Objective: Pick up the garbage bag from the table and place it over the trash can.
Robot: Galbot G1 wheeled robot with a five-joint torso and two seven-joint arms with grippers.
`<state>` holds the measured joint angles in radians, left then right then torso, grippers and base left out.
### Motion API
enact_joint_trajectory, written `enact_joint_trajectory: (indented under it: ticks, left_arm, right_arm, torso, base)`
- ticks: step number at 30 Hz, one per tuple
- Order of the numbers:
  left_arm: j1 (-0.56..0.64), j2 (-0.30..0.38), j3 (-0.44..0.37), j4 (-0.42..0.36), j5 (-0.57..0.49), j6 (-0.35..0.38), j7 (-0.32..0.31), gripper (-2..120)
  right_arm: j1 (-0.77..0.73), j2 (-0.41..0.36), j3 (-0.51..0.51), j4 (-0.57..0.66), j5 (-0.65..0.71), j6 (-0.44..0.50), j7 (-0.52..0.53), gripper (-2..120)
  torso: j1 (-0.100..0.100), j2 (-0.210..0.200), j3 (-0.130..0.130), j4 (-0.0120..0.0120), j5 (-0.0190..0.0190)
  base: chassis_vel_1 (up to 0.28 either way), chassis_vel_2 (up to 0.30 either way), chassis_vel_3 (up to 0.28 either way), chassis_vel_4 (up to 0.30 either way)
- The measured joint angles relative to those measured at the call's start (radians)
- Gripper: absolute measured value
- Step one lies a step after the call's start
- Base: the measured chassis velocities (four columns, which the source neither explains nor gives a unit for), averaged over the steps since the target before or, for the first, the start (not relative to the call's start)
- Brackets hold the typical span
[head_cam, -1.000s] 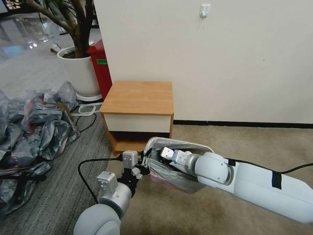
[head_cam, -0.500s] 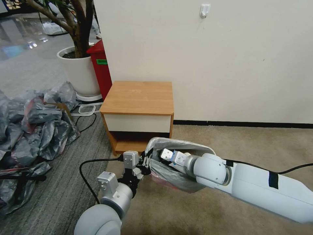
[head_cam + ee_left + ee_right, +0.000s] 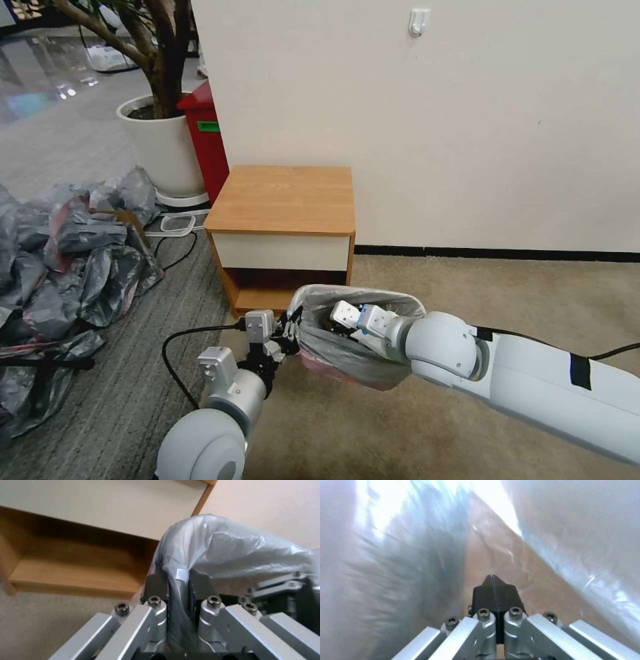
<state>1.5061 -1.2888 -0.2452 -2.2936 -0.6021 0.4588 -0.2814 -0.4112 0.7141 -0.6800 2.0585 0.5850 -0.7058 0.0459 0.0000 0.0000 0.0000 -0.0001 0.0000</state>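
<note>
The grey translucent garbage bag [image 3: 347, 343] stands puffed open on the carpet just in front of the table [image 3: 283, 200], a pink-red band [image 3: 323, 363] low on its side. The trash can is hidden under the plastic. My left gripper [image 3: 291, 330] is at the bag's left rim. The left wrist view shows the left gripper [image 3: 178, 580] shut on a fold of the garbage bag [image 3: 233, 552], near the table's lower shelf [image 3: 73, 572]. My right wrist [image 3: 363, 320] reaches into the bag's mouth. Inside, my right gripper [image 3: 493, 581] is shut with nothing in it, bag walls [image 3: 403, 555] on both sides.
A big heap of grey and pink bags [image 3: 67, 253] covers the floor at left. A white plant pot [image 3: 163, 143] and a red bin [image 3: 207, 133] stand behind the table by the wall. A black cable [image 3: 180, 333] loops beside my left arm. Open carpet [image 3: 507, 293] lies at right.
The bag and my left gripper have shifted slightly left, toward the table's front. The left gripper keeps its hold on the rim; the right stays inside the bag.
</note>
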Motion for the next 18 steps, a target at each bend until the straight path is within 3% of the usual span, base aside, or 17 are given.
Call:
enact_joint_trajectory:
  ticks: [11,16,18]
  left_arm:
    - [-0.001,-0.012,0.0,0.041,-0.038,-0.002,-0.016,9]
    - [-0.003,-0.02,-0.012,0.065,-0.097,-0.003,-0.042,9]
    - [0.002,-0.022,-0.023,0.074,-0.114,-0.003,-0.049,9]
  right_arm:
    - [-0.042,-0.016,0.07,0.04,0.065,0.002,0.017,0]
    - [-0.121,-0.041,0.152,0.081,0.068,0.012,0.017,0]
    - [-0.202,-0.053,0.244,0.112,0.071,0.04,0.017,0]
  torso:
    - [0.0,0.0,0.0,0.0001,0.0001]
    - [0.0,0.0,0.0,0.0001,0.0001]
    - [0.0,0.0,0.0,0.0001,0.0001]
  base:
    - [0.0,0.0,0.0,0.0]
    - [0.0,0.0,0.0,0.0]
    - [0.0,0.0,0.0,0.0]
